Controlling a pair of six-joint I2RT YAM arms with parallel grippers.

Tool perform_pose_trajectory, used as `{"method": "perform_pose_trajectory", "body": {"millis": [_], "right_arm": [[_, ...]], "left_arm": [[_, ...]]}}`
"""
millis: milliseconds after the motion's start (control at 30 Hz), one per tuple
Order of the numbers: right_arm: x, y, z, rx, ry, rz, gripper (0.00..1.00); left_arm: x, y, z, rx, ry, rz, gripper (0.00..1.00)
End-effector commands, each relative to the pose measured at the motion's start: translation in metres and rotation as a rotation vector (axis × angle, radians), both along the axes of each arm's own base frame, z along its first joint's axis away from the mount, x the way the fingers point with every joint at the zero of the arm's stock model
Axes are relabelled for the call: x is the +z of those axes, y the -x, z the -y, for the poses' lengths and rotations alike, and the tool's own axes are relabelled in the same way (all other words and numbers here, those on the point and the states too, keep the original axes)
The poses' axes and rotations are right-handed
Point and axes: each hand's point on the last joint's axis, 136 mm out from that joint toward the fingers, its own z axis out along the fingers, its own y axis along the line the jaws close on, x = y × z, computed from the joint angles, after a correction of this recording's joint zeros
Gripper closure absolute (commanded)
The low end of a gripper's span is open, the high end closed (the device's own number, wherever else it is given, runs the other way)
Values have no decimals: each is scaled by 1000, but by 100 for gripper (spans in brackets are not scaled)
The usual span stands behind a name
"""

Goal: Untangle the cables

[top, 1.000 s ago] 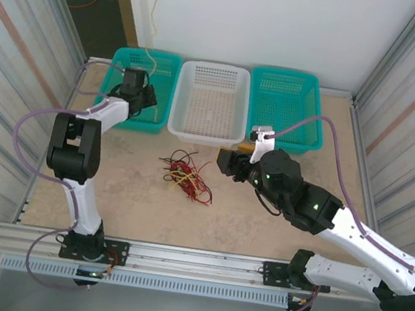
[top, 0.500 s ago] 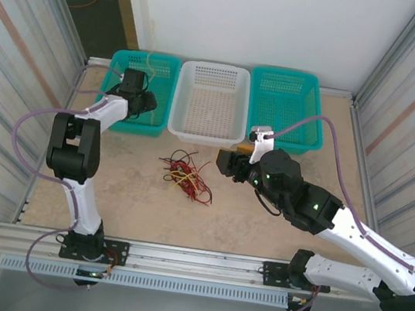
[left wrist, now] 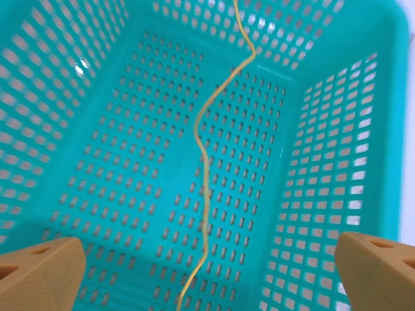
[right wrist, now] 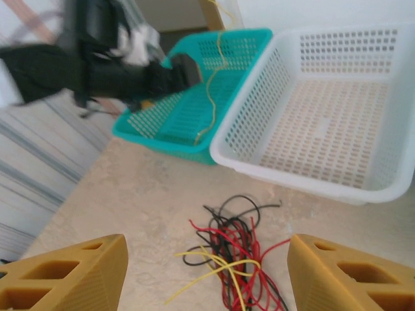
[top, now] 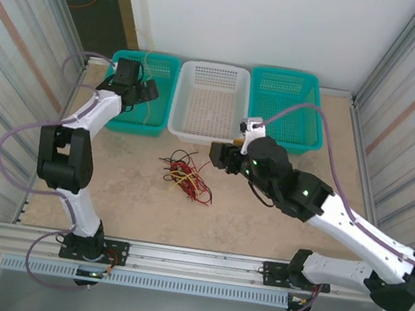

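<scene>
The knot of thin red, black and yellow cables (top: 187, 177) lies on the beige tabletop (top: 132, 191), nearer than the white mesh basket (top: 204, 138); one yellow strand (left wrist: 204, 162) rests in the far-left teal basket (left wrist: 337, 129), sorted, we judge; our left gripper (left wrist: 211, 269) gapes above it; our right gripper (right wrist: 211, 272), also released, faces the knot.

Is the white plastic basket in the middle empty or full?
Empty. The white plastic basket shows a bare perforated floor.

left pincer (top: 148, 90): farther back over teal basket (top: 157, 129) | right pincer (top: 215, 155): shifted left (slightly)
</scene>
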Motion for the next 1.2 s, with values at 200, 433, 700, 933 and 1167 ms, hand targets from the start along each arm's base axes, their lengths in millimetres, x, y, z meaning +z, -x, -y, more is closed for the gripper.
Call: {"method": "perform_pose_trajectory", "body": {"millis": [200,433,700,933,1167], "right_arm": [[-108,-3,-52,109,320,-305,34],[-171,0,-85,130,496,-392,33],[-204,-9,-115,147,523,-419,37],[-228,-28,-112,122,612,-417,48],[-204,-35,-97,99,591,-391,87]], "left_arm": [[88,80,2,-39,34,61,6],[72,173,46,-222,275,24,19],[7,263,85,-310,386,-138,33],[-15,281,93,-309,453,-179,41],[-7,276,97,-335,451,-153,46]]}}
